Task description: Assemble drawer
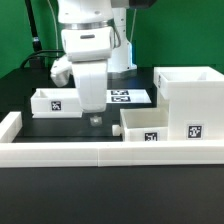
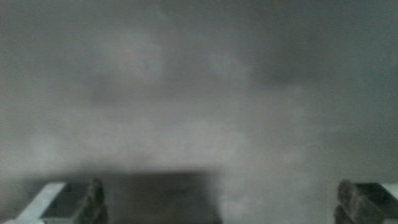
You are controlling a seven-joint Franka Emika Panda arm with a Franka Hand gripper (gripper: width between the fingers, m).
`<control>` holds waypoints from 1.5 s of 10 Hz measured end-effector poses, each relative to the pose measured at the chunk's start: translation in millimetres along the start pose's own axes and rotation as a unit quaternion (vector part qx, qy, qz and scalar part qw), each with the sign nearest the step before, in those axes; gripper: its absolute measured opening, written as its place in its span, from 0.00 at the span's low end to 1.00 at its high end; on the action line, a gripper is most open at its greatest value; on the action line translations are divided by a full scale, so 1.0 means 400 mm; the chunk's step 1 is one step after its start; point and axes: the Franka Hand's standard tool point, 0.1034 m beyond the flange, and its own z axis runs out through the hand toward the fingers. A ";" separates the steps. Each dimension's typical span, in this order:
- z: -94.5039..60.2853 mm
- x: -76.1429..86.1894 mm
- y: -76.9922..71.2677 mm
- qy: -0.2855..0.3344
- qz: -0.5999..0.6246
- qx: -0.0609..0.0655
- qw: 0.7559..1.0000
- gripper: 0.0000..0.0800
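Observation:
The tall boxy white housing [image 1: 189, 98] stands at the exterior view's right with a tag on its front. One shallow white tray [image 1: 145, 125] sticks out of it, toward the middle. The other tray [image 1: 50, 101] lies at the exterior view's left. My gripper [image 1: 95, 118] hangs low over the black table between the two trays and touches neither. In the wrist view the gripper [image 2: 217, 205] has its fingers [image 2: 75, 202] wide apart with nothing between them. That view is a grey blur with one dark patch.
The marker board [image 1: 131, 97] lies flat on the table behind my gripper. A long low white wall [image 1: 100, 152] edges the table's front and turns up its left side. The robot's base stands at the back.

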 end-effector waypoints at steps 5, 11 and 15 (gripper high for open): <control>0.022 0.082 -0.001 0.009 0.035 0.018 0.999 0.81; 0.025 0.179 0.002 0.015 0.069 0.020 0.997 0.81; 0.023 0.190 0.005 0.016 0.069 0.020 0.997 0.81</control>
